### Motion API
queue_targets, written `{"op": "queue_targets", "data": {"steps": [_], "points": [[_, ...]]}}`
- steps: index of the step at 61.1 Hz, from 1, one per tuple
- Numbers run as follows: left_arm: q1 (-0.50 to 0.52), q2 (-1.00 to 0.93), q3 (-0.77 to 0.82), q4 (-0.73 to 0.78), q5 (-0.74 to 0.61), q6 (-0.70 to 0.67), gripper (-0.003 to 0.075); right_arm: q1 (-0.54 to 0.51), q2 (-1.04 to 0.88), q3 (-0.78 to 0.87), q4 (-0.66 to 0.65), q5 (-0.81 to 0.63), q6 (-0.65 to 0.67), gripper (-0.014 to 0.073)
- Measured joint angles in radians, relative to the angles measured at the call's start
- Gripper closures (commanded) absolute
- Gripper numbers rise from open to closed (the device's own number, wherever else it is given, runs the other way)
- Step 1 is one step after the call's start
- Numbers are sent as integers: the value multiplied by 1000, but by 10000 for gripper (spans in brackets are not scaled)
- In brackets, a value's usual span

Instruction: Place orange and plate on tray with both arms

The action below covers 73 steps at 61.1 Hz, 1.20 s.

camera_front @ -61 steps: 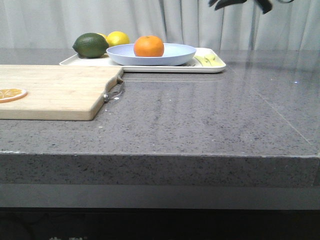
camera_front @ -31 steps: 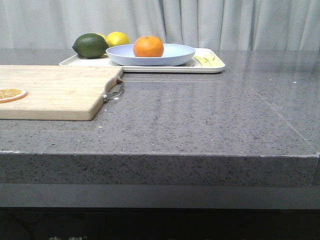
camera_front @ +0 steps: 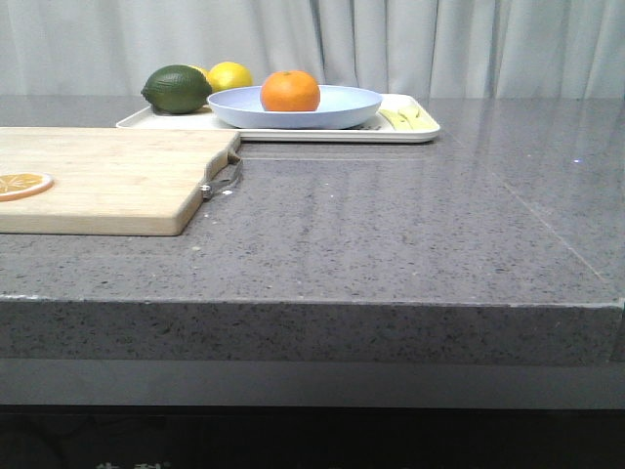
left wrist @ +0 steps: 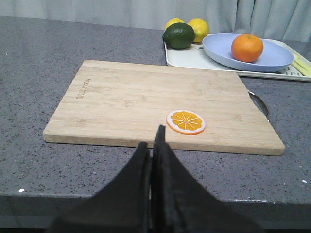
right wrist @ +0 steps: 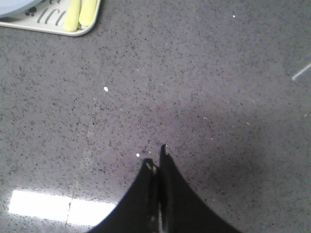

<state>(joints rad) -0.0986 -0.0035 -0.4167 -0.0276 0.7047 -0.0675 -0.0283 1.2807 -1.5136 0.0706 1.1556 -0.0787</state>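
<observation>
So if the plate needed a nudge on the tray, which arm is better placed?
Probably the right: the right gripper, shut and empty, hangs just off the tray corner. The left gripper hangs at the near edge of the cutting board, farther from the plate.

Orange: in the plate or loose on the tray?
In the plate. The orange sits inside the lavender-blue plate, which rests on the cream tray. The left wrist view shows the same; neither claw is near it.

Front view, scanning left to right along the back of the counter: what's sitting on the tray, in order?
On the tray: avocado → lemon → orange, sitting in the plate → pale yellow-green sticks at the right end. Neither gripper shows in this view.
</observation>
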Motion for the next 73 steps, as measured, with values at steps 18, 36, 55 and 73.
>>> {"op": "queue_targets", "data": {"steps": [18,36,55,73], "points": [[0,0,0,0,0,0,738,0,-484,601,-5,-430,-15,704],[0,0,0,0,0,0,738,0,-932,1041,-5,-650,-15,704],[0,0,0,0,0,0,738,0,-1164,1164,-5,-712,-18,704],[0,0,0,0,0,0,738,0,-1169,1164,-5,-716,-18,704]]}}
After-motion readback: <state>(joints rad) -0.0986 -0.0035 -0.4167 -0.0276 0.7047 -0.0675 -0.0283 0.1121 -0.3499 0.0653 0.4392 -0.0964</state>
